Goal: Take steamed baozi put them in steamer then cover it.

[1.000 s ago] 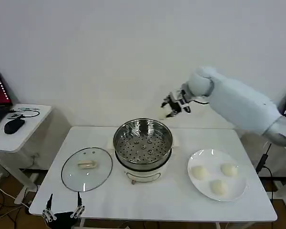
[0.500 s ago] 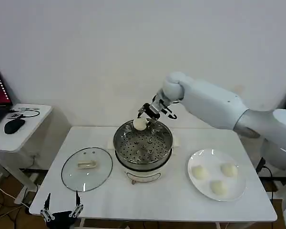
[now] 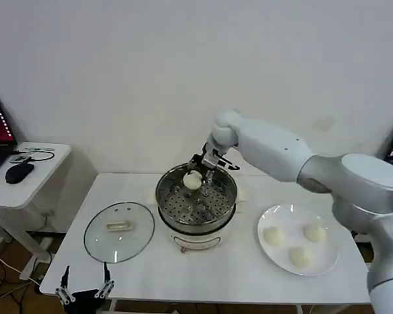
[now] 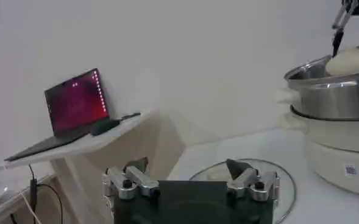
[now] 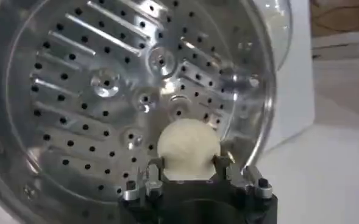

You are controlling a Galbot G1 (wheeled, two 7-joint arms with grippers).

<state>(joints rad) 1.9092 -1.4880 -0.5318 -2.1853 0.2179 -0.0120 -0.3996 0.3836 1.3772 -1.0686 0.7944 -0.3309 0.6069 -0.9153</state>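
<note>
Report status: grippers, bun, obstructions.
Right gripper shut on bun, over the steamer. Left gripper open, parked at the table's near edge. Nothing in the way.

Bright even indoor light, soft shadows, glare on the steamer (image 5: 136, 79), close tool blurred.

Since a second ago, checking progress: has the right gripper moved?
Yes. The right gripper, shut on a baozi, swung leftward and down from behind the steamer to over its basket.

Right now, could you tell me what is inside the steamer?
The steamer has a bare perforated floor; the right claw holds one baozi over it. The floor directly beneath that bun is hidden.
</note>
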